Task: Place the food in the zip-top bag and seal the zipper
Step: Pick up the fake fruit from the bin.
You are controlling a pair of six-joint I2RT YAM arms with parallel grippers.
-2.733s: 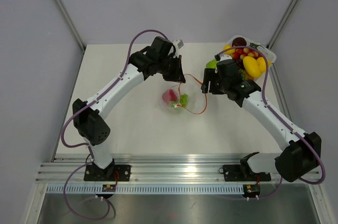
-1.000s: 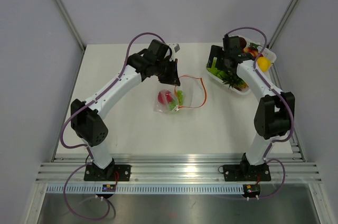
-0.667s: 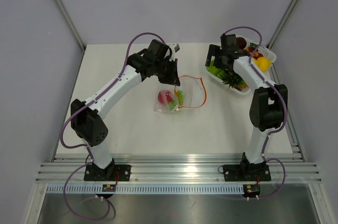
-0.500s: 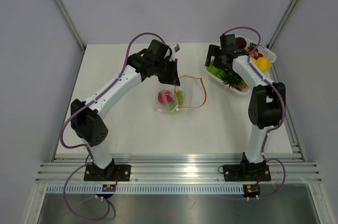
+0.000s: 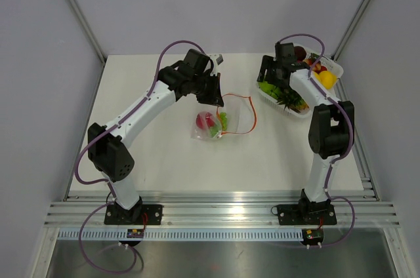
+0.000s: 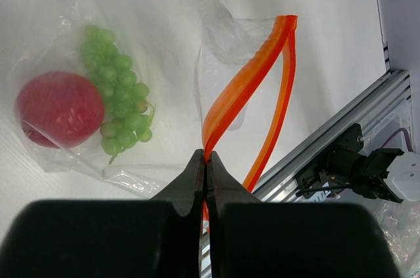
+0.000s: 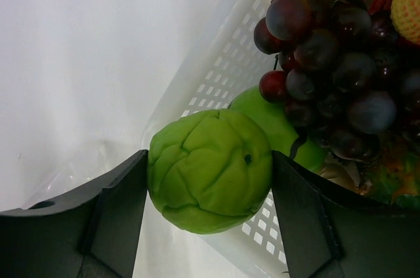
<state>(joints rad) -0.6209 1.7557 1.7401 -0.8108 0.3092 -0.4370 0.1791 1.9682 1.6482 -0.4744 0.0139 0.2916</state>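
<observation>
Since the earliest view, my right arm has swung away from the bag to the far-right tray [image 7: 216,81]. A green fruit [image 7: 210,179] is now clamped between the fingers of my right pincer [image 7: 210,206], at the tray's perforated wall, with purple grapes [image 7: 328,48] just behind. Whether it has lifted clear, I cannot tell.

From this pincer, the zip-top bag [image 5: 211,124] lies left and nearer my bases, well apart on the counter [image 5: 164,153]. Its zipper [image 6: 246,81] forms an open loop facing the right arm. My left pincer [image 6: 207,179] is clenched on one lip, holding the mouth up. A red fruit [image 6: 59,109] and green grapes [image 6: 121,111] lie inside.

Judgement: the carry runs leftward into that loop.
</observation>
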